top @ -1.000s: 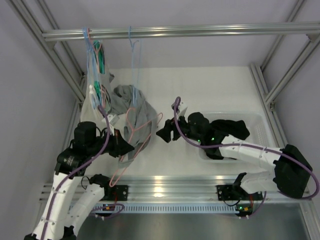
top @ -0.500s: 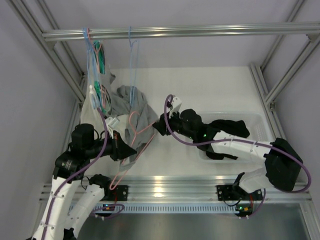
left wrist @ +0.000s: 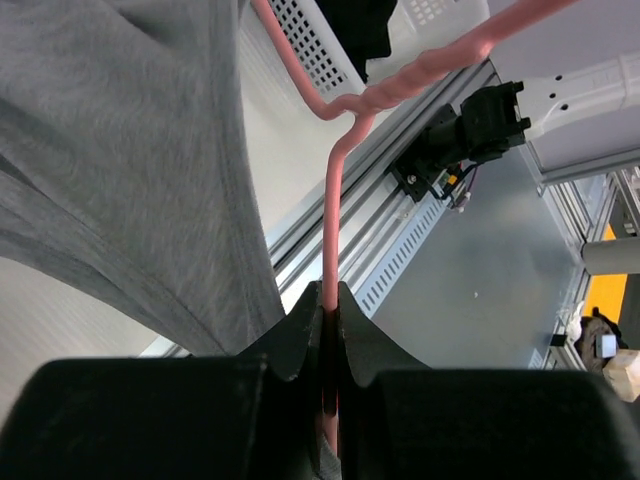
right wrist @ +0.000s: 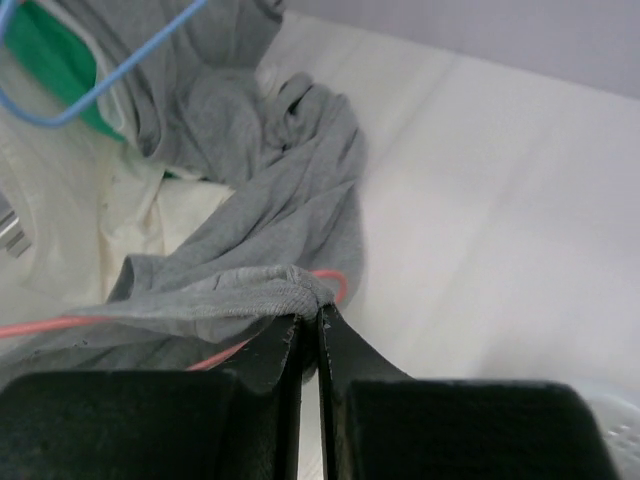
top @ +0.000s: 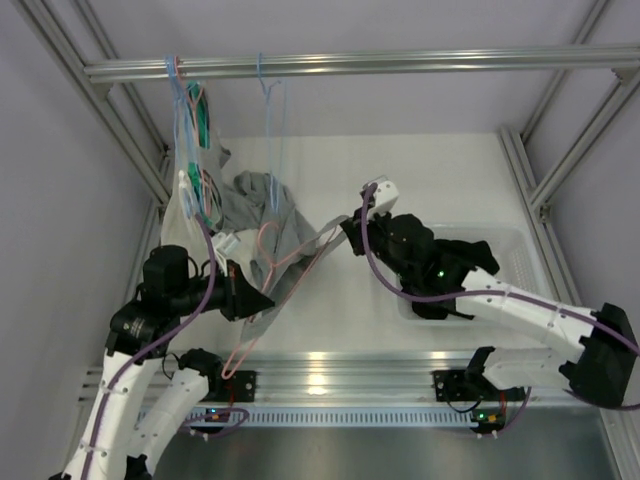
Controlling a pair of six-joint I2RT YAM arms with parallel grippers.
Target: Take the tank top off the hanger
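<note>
While your left tool [left wrist: 328, 320] is pressed tight on the thin stem of the pink hanger [left wrist: 331, 210], the hanger cannot slide along with the cloth. I think that is why you hold it low, at the near left.

Your right tool [right wrist: 309, 335] is pinching a rolled edge of the grey tank top [right wrist: 285, 200]. It may be a strap or a hem; I cannot tell which. A strip of grey cloth runs tight from the hanger across to that tool. So the two tools seem set to pull apart, one holding and one tugging to the right.

The tank top sits at the left middle of the worktop [top: 440, 180], between your two tools. Most of it lies in a heap just past the hanger, under the blue hangers [top: 268, 120]. Part of it is wrapped on the pink wire, so it is not off yet.

I would pull slowly. The cloth could catch on the hanger's end. The clear bin [top: 523, 236] on the right may be where it goes.
</note>
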